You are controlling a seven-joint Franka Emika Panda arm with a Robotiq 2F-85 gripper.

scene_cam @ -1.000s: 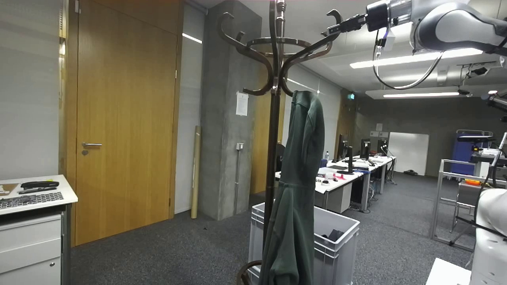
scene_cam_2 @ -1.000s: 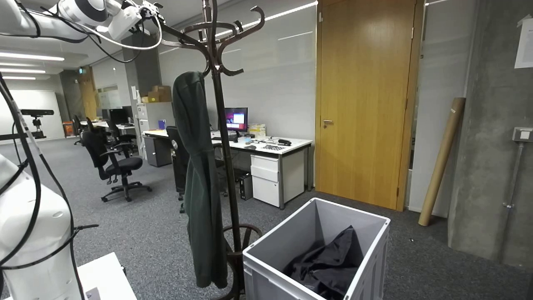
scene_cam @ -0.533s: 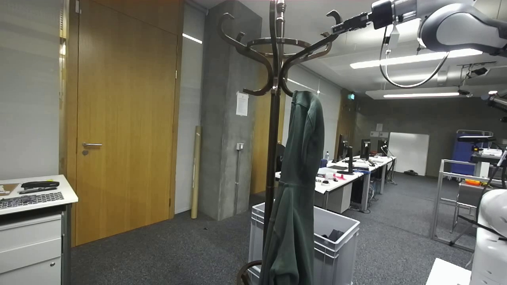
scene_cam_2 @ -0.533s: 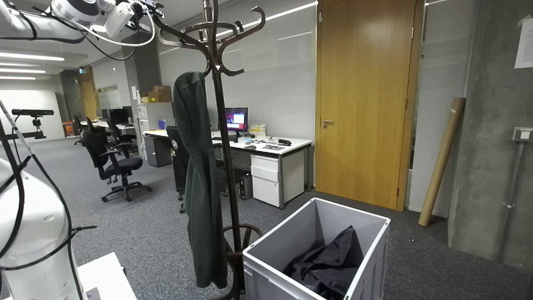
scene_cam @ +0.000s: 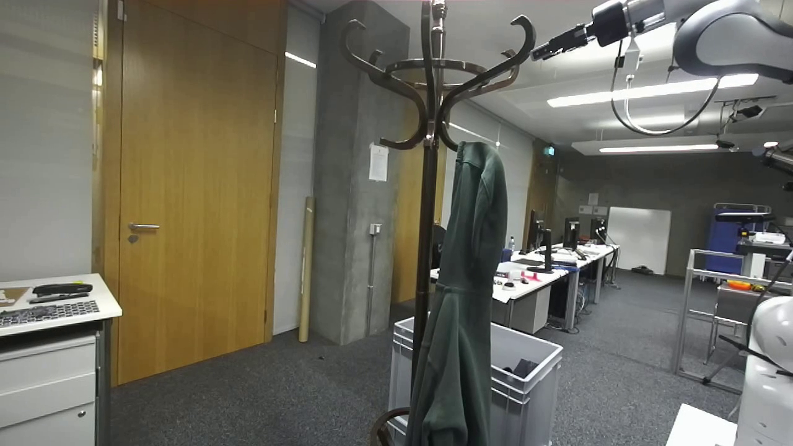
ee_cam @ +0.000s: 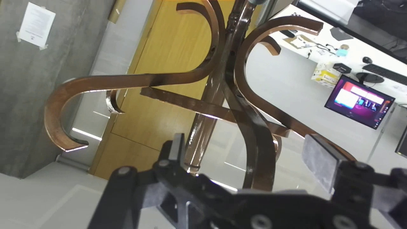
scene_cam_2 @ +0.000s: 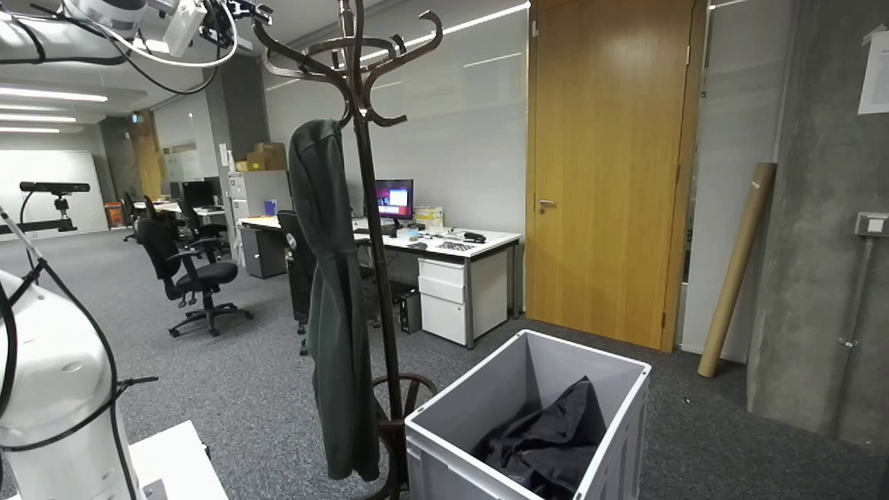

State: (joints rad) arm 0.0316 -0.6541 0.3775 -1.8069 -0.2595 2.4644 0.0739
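A dark brown coat rack (scene_cam: 427, 217) with curled hooks stands upright in both exterior views. A dark green garment (scene_cam: 464, 260) hangs from it, low on one side. My gripper (scene_cam: 538, 54) is up by the end of one upper hook (scene_cam: 525, 38), with a sliver of space beside it there. In the wrist view the jaws of my gripper (ee_cam: 249, 152) stand wide apart. A curved rack arm (ee_cam: 260, 149) shows in the gap between them, with neither pad touching it; how far beyond the fingertips it lies I cannot tell. The garment is outside the wrist view.
A grey crate (scene_cam_2: 555, 364) holding dark cloth (scene_cam_2: 549, 444) stands on the floor beside the rack's base. A desk (scene_cam_2: 496, 239) and an office chair (scene_cam_2: 205, 274) are behind. A wooden door (scene_cam: 198, 186) and a concrete pillar (scene_cam: 365, 248) stand beyond the rack.
My gripper has drawn back from the rack's upper hook, away from the pole; before, its tips overlapped the hook in view. The rack, garment and crate have stayed put.
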